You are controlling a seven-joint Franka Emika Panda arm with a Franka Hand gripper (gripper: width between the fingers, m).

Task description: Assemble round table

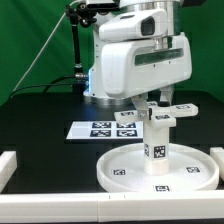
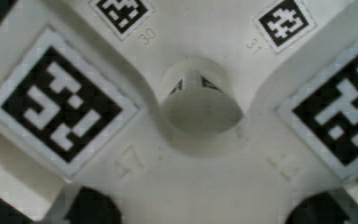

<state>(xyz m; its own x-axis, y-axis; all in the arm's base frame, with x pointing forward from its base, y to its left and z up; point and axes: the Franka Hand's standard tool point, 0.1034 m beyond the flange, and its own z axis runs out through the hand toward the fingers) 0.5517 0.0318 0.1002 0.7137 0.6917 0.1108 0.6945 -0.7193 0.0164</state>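
The large rimmed round disc [image 1: 120, 170] lies flat on the black table at the front of the exterior view's right. The short cylindrical post [image 1: 157, 148] stands upright at its middle. The flat cross-shaped piece [image 1: 168, 113] sits level on top of the post. My gripper [image 1: 160, 102] comes straight down onto it. In the wrist view the cross-shaped piece [image 2: 202, 60] fills the picture, with the post below showing in the centre. My gripper [image 2: 224, 207] has a dark fingertip [image 2: 91, 206] on each side of the middle of the cross, and the white surface spans the gap between them.
The marker board [image 1: 100, 128] lies behind the disc toward the exterior view's left. White rails [image 1: 10, 165] edge the black surface at the left and front. The arm's white body [image 1: 135, 60] stands over the back of the table.
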